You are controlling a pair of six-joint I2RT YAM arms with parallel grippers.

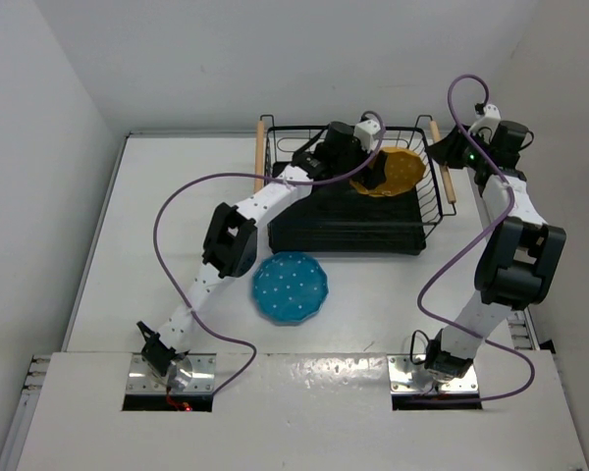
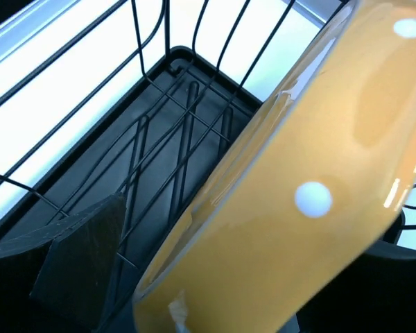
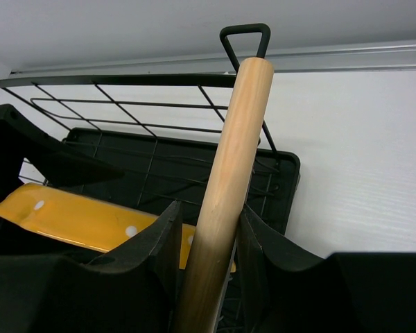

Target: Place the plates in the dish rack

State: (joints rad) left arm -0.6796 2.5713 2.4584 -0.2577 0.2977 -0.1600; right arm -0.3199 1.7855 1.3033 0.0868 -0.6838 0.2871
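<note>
White table (image 1: 373, 294), pale walls (image 1: 275, 49) around it

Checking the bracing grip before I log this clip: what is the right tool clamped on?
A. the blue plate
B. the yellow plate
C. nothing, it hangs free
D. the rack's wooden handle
D: in the right wrist view, the right tool has a finger pressed on each side of the wooden handle of the dish rack.
</note>
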